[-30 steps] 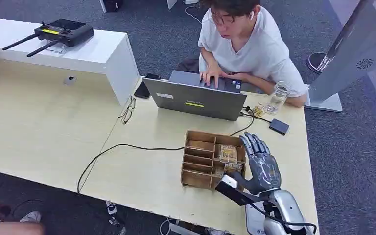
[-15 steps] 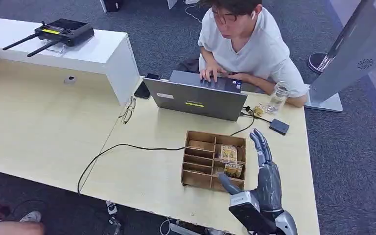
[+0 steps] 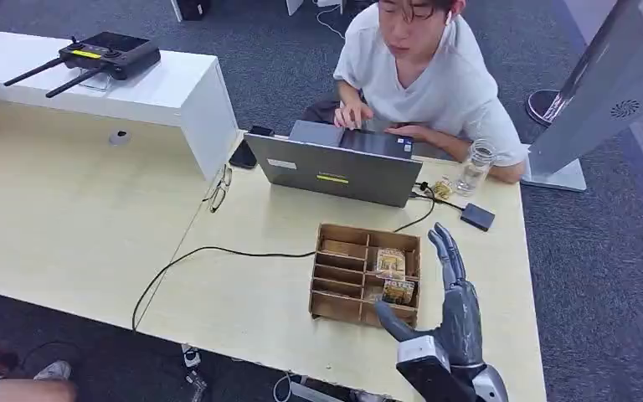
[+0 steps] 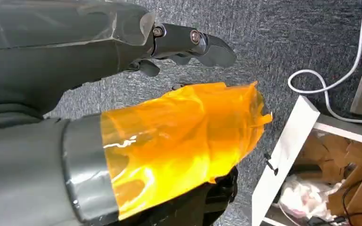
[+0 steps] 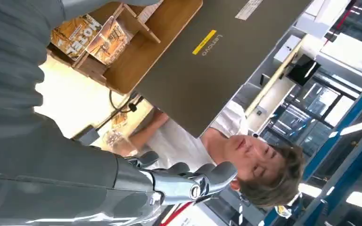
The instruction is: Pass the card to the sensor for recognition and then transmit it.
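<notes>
From the head camera you look forward and down across the desk (image 3: 67, 218) at the seated person (image 3: 423, 71). Your right wrist camera, turned sideways, shares the wooden tray (image 5: 122, 61), laptop (image 5: 207, 52) and person at close range. Your left wrist camera faces carpet (image 4: 283, 42).

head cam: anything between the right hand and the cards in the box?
Just the wooden box rim. The right hand stands open beside it; its thumb reaches the corner nearest the cards.

Laptop lid (image 5: 207, 61): "Lenovo", beside a yellow sticker.
Cards in wooden tray (image 5: 87, 35): "HOTEL", large white letters on yellow-brown print.
Other labels: too small to read.
</notes>
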`<act>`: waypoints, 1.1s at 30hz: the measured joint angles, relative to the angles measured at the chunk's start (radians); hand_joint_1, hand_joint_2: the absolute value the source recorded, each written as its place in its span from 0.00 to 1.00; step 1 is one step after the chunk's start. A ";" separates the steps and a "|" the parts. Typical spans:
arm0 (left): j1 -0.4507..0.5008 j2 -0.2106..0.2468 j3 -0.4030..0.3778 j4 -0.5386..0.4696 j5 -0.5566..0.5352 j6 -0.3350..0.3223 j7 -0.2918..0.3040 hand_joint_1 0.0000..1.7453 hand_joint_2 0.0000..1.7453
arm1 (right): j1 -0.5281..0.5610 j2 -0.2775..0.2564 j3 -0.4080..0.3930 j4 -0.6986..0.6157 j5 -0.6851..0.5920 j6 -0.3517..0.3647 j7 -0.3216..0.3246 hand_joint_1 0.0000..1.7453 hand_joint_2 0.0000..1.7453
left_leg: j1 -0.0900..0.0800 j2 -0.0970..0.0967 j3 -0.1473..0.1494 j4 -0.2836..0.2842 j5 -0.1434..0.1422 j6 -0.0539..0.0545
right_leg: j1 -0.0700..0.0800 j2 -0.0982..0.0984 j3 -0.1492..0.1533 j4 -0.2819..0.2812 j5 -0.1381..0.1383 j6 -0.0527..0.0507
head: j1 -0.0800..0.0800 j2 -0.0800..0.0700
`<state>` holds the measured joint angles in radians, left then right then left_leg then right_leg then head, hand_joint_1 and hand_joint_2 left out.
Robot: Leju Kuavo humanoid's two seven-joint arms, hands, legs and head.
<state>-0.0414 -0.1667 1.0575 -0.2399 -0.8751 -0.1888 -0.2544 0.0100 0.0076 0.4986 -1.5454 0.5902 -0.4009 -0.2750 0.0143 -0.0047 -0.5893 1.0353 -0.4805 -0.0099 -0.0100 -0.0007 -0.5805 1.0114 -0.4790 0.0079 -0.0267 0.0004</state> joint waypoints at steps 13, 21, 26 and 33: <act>-0.002 0.001 -0.005 0.000 -0.071 0.008 0.011 0.00 0.00 | 0.008 -0.035 0.126 0.074 0.198 -0.059 -0.013 0.00 1.00 | 0.000 0.000 0.000 0.000 0.000 0.000 | 0.000 0.000 0.000 0.000 0.000 0.000 | 0.000 0.000; -0.010 0.001 -0.037 0.001 -0.114 0.005 0.027 0.00 0.00 | -0.037 -0.052 0.234 0.203 0.239 -0.076 0.025 0.00 1.00 | 0.000 0.000 0.000 0.000 0.000 0.000 | 0.000 0.000 0.000 0.000 0.000 0.000 | 0.000 0.000; -0.019 0.001 -0.055 0.002 -0.124 0.001 0.041 0.00 0.00 | -0.075 -0.052 0.274 0.251 0.253 -0.075 0.065 0.00 1.00 | 0.000 0.000 0.000 0.000 0.000 0.000 | 0.000 0.000 0.000 0.000 0.000 0.000 | 0.000 0.000; -0.033 0.001 -0.060 0.008 -0.127 -0.003 0.055 0.00 0.00 | -0.128 -0.047 0.304 0.303 0.310 -0.076 0.143 0.00 1.00 | 0.000 0.000 0.000 0.000 0.000 0.000 | 0.000 0.000 0.000 0.000 0.000 0.000 | 0.000 0.000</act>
<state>-0.0744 -0.1659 0.9976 -0.2316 -1.0017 -0.1915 -0.1999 -0.1175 -0.0397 0.8022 -1.2421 0.9002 -0.4765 -0.1324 0.0142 -0.0046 -0.5892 1.0353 -0.4803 -0.0098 -0.0100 -0.0007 -0.5802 1.0114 -0.4787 0.0079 -0.0271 0.0004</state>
